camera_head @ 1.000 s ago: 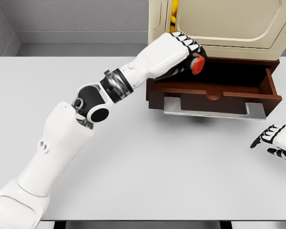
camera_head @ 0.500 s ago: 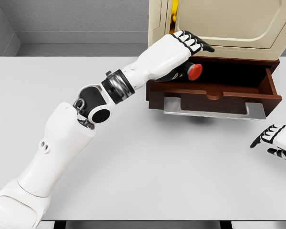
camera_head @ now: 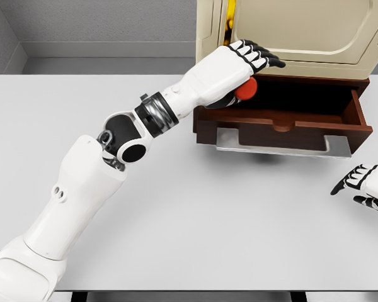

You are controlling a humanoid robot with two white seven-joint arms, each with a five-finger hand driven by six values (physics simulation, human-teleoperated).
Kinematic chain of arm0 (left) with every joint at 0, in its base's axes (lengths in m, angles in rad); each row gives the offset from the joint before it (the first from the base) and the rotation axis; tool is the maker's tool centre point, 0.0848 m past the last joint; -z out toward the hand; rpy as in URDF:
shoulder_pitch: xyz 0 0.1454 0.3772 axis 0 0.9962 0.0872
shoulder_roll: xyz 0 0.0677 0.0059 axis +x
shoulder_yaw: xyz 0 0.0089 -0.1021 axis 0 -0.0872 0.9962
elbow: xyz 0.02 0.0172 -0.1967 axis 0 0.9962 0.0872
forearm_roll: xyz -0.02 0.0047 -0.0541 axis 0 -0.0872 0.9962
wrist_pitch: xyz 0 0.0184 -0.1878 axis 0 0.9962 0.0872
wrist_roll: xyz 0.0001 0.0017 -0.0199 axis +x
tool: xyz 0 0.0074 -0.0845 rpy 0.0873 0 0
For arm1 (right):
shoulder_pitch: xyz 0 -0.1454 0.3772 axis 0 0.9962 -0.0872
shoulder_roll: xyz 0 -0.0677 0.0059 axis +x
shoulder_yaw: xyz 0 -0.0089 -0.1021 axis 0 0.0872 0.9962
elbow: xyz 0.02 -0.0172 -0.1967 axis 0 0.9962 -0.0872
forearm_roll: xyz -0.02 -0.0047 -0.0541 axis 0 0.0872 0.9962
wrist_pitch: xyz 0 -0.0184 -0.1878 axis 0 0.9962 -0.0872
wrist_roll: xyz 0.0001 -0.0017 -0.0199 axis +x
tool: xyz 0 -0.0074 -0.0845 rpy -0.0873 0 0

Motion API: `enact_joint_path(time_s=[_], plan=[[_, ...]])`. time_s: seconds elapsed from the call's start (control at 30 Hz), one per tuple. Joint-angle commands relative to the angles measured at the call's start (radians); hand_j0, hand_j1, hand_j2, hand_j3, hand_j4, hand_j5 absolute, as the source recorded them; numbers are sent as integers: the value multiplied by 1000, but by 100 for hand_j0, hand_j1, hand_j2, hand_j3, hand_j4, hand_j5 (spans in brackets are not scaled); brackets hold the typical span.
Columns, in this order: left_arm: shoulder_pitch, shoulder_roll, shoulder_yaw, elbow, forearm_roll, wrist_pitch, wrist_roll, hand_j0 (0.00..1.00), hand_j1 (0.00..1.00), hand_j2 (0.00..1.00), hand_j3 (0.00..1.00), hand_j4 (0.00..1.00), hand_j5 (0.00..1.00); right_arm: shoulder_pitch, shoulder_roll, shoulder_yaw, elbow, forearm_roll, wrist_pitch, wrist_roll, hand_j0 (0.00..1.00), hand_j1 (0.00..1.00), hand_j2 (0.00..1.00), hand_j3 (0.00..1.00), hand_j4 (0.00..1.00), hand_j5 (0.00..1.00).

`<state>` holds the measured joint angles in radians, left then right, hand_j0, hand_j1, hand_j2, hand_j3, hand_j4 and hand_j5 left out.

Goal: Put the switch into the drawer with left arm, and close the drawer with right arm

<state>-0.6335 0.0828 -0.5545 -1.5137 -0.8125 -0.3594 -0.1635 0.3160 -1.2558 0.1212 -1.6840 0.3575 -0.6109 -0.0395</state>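
**Left hand over open drawer, switch under the palm**

I see the left hand (camera_head: 239, 63) reached across the table (camera_head: 176, 207) to the back left corner of the drawer (camera_head: 283, 119). Fingers (camera_head: 264, 58) are stretched out nearly straight, pointing right over the drawer's back edge. Not curled round anything that I can make out.

The switch (camera_head: 246, 90) shows as a red round cap right below the palm, above the drawer's dark interior near its left wall. It looks to be touching the underside of the hand, but I can't tell if the thumb pins it or if it's loose. I also can't tell whether it rests on the drawer floor; the rest of its body is hidden by the hand.

The drawer is pulled out, brown wood, front panel toward me with a notch at its top edge. It sits under a cream cabinet (camera_head: 290, 31). A grey metal handle is fixed to the drawer front.

The right hand (camera_head: 365, 187) is at the right edge of view, low over the table, well apart from the drawer. Fingers are loosely bent, holding nothing. Only part of it is in frame.
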Motion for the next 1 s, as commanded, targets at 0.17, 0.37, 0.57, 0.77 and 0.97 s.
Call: enact_joint_path(time_s=[0.17,0.37,0.57,0.77,0.97], plan=[[0,0,-1,-2,-2,0,1,84,84,84,84,84,84,0,-2,-2,0,-6,0,0,61,61,61,61,61,61],[0,0,-1,-2,-2,0,1,84,84,84,84,84,84,0,-2,0,0,-6,0,0,61,61,61,61,61,61],[0,0,-1,-3,-2,-1,1,84,84,84,84,84,84,0,-2,-2,0,-6,0,0,61,61,61,61,61,61],[0,0,-1,-5,-2,0,1,84,84,84,84,84,84,0,-2,0,0,-6,0,0,61,61,61,61,61,61],[3,2,-1,-8,-1,-1,1,89,89,89,89,89,89,0,-2,0,0,-6,0,0,61,61,61,61,61,61]])
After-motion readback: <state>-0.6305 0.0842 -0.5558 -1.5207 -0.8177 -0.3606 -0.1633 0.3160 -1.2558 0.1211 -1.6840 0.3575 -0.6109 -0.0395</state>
